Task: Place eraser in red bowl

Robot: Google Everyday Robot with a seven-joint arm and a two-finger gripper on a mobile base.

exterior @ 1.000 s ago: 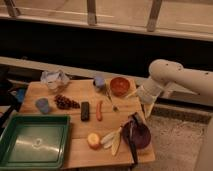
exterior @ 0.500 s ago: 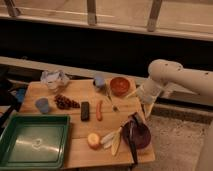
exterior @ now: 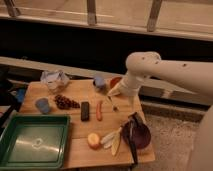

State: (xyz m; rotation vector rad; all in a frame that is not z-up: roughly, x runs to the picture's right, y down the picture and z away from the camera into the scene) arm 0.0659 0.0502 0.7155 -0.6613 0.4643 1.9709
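The black eraser [exterior: 85, 111] lies flat near the middle of the wooden table [exterior: 80, 150]. It is just left of the thin orange carrot [exterior: 99, 110]. The red bowl [exterior: 114, 81] stands at the back of the table and is mostly hidden behind my white arm; only its left rim shows. My gripper [exterior: 113, 104] hangs below the wrist, in front of the bowl and right of the carrot, apart from the eraser. It holds nothing that I can see.
A blue cup [exterior: 99, 81] stands left of the red bowl. A green tray [exterior: 35, 142] sits front left. A maroon bag [exterior: 138, 134] sits front right. Dark grapes [exterior: 65, 102], another blue cup [exterior: 43, 105], a crumpled wrapper [exterior: 55, 80], a round fruit [exterior: 93, 140] and a banana [exterior: 113, 140] lie around.
My arm has moved left, so its wrist now covers most of the red bowl. The eraser and the other things have not moved.
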